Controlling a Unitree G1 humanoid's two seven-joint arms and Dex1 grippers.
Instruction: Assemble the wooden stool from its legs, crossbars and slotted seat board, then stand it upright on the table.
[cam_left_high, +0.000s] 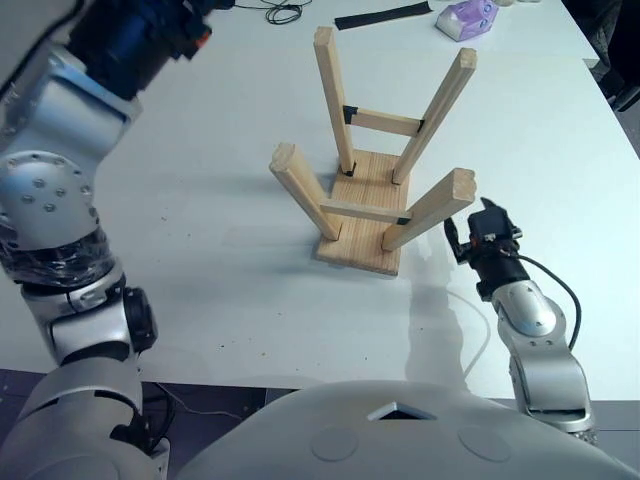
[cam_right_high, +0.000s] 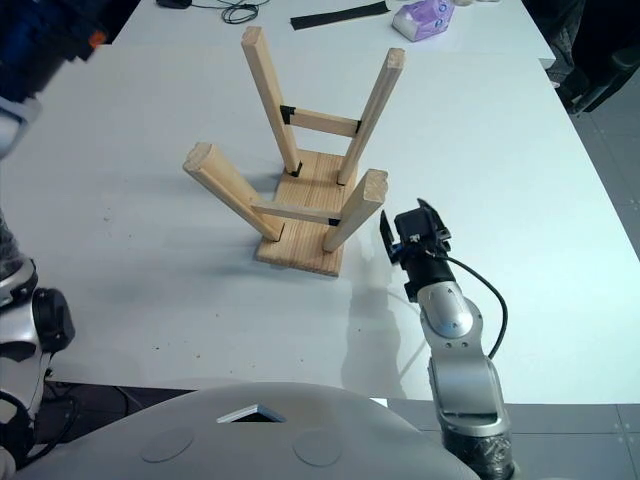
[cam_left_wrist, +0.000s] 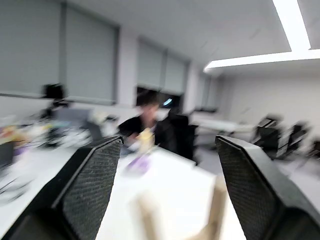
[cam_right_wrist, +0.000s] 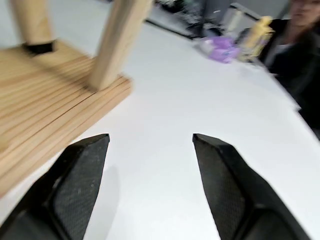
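Note:
The wooden stool (cam_left_high: 372, 180) lies upside down mid-table, its seat board (cam_right_wrist: 47, 107) flat on the surface and its legs pointing up. One crossbar (cam_left_high: 385, 122) joins the two far legs and another (cam_left_high: 362, 212) joins the two near ones. My right gripper (cam_left_high: 482, 228) is open, just right of the near right leg (cam_left_high: 428, 210) and low over the table, with nothing between its fingers (cam_right_wrist: 82, 165). In the right wrist view the seat board's corner and a leg (cam_right_wrist: 114, 42) sit just ahead. My left gripper (cam_left_wrist: 169, 142) is open and held high above the table's far left, holding nothing.
A purple packet (cam_left_high: 467, 18), a black strip (cam_left_high: 383, 15) and a dark cable (cam_left_high: 285, 12) lie along the far edge of the white table (cam_left_high: 180, 230). Bare table surrounds the stool. The table's right edge runs well away from my right arm.

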